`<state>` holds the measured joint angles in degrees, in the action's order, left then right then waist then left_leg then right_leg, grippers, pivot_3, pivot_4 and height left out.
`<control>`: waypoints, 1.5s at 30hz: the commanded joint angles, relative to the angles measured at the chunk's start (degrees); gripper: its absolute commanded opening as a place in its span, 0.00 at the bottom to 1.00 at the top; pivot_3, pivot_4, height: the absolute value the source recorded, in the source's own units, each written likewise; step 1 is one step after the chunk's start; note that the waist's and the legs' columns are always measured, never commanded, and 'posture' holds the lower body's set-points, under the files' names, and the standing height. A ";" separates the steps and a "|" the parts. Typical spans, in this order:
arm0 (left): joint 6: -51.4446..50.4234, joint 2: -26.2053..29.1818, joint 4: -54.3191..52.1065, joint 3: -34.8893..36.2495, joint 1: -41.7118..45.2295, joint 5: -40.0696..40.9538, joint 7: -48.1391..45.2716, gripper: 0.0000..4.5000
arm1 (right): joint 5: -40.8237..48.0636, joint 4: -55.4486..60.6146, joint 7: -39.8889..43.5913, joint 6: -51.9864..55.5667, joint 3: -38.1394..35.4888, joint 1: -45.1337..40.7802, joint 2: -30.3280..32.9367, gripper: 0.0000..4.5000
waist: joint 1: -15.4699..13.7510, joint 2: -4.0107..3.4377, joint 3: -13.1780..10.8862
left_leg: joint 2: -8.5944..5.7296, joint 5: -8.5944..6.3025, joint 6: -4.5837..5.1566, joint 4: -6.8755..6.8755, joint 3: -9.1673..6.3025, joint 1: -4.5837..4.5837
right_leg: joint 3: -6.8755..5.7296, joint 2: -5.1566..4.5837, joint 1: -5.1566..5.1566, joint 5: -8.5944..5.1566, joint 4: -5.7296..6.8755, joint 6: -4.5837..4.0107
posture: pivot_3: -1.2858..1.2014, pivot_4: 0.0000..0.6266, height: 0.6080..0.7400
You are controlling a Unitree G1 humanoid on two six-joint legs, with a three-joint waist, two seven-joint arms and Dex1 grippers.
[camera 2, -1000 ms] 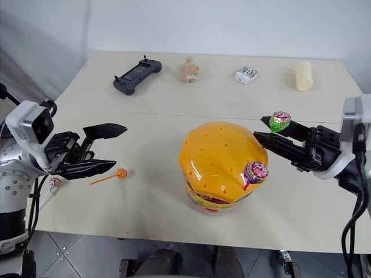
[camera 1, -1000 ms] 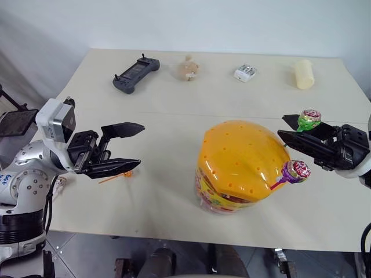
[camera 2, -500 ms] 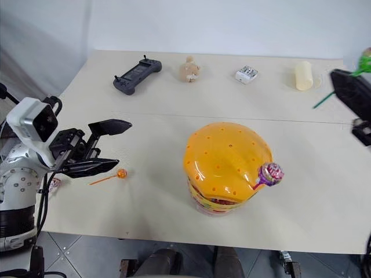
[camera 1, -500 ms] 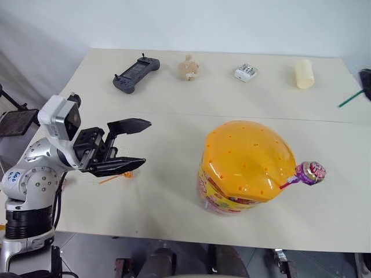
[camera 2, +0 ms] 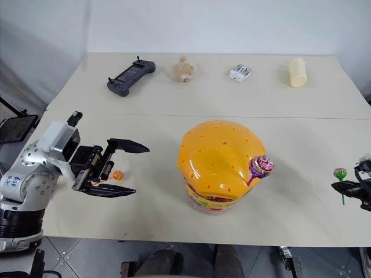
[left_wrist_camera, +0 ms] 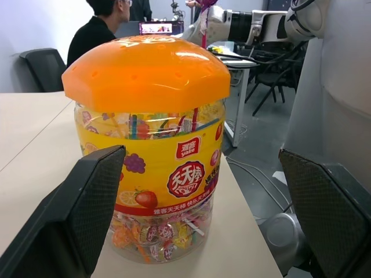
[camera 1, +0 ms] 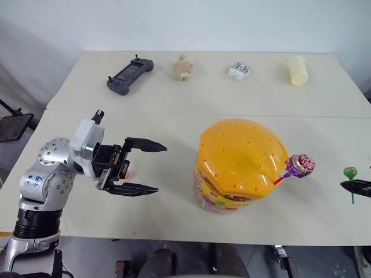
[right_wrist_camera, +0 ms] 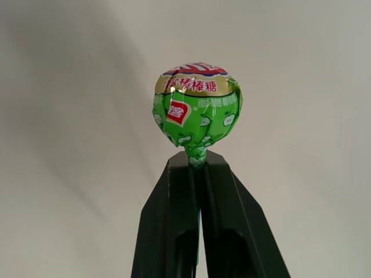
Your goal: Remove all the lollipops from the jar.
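Worktop (camera 1: 174, 104) carrying jar (camera 1: 237, 168) near centre, purple lollipop (camera 1: 299, 165) stuck in its lid. Left claw (camera 1: 148, 168) spread wide, facing jar. Right claw (right_wrist_camera: 200, 168) clenched on green lollipop (right_wrist_camera: 197, 113) at right edge. Next, probably: set green down, pull purple.

The two eye views look forward and down from the head over the table (camera 1: 174, 104), from a little apart, and share nearly the whole scene: the jar (camera 1: 240, 165) in the middle, the left gripper (camera 1: 148, 168) at its left, and the right gripper (camera 2: 342, 188) at the right edge. The left wrist view looks level along its wide-apart jaws at the jar close ahead, left of the middle between them, with a seated person (left_wrist_camera: 101, 29) beyond. The right wrist view looks along its closed jaws, very near the green lollipop (right_wrist_camera: 197, 110) just past their tips.
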<state>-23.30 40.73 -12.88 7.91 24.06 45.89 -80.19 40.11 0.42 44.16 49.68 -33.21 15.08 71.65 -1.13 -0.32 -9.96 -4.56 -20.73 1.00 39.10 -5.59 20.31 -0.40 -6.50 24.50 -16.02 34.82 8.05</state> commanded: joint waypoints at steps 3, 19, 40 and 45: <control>-2.65 1.06 -2.06 2.55 0.56 3.30 1.91 1.00 | -4.34 -0.50 5.39 -3.43 -3.12 1.29 -2.70 0.31 | -0.32 0.00 0.00 | 0.00 0.00 0.00 0.00 0.00 0.00 | 0.00 0.03 0.00 0.00 0.00 0.00 | 0.52 0.24 1.00; -4.42 0.00 3.47 3.33 2.46 4.46 1.98 1.00 | 19.80 17.67 24.78 -9.16 -22.29 -5.19 -16.35 0.99 | -0.21 0.00 -0.01 | 0.05 -0.01 -0.06 0.01 -0.03 -0.05 | 0.01 0.02 -0.03 0.00 0.07 0.01 | 0.52 0.24 1.00; -7.32 1.26 8.76 2.60 6.82 3.12 -1.67 1.00 | 28.60 41.32 20.80 -19.74 -5.75 -10.48 -24.48 0.99 | -0.28 0.16 -0.03 | 0.14 -0.05 -0.13 0.06 -0.10 -0.02 | -0.05 0.00 -0.01 0.01 0.21 -0.03 | 0.52 0.24 1.00; -7.75 1.06 7.90 2.72 7.10 3.20 -1.64 1.00 | 28.91 40.86 20.48 -20.11 -2.80 -12.10 -23.58 0.90 | -0.29 0.16 -0.03 | 0.12 -0.05 -0.13 0.06 -0.10 -0.02 | -0.04 0.00 -0.02 0.01 0.20 -0.03 | 0.52 0.24 1.00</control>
<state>-31.11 41.07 -3.00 9.71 30.48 48.13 -81.87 67.72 40.76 65.44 30.30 -36.00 3.98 47.24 -1.42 -0.16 -9.99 -4.43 -20.78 0.86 39.17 -5.69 20.29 -0.45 -6.51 24.48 -16.01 35.01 8.02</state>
